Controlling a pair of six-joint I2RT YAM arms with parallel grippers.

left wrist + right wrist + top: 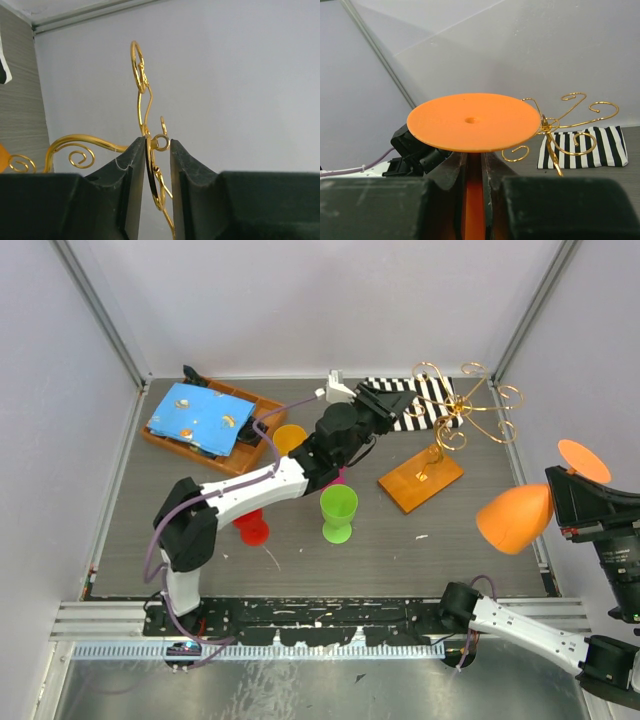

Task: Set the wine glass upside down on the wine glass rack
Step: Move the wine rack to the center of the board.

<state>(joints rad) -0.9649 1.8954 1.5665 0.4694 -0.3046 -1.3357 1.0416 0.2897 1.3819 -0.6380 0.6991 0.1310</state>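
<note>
Top view: right gripper (568,502) aloft over table (480,545) right edge, glass (515,518) tilted, bowl toward rack (420,480), apart.
Right wrist view: jaws pinching orange stem under foot.
Left wrist view only: left gripper (157,146) jaws narrowly apart, astride rack's gold left scroll arm; clamped or not, cannot tell.

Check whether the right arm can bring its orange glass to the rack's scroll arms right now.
Probably yes. The right gripper holds the orange wine glass by its stem, and the rack's scroll arms on that side look unobstructed; the left gripper straddles only a scroll arm on the left side.
</note>
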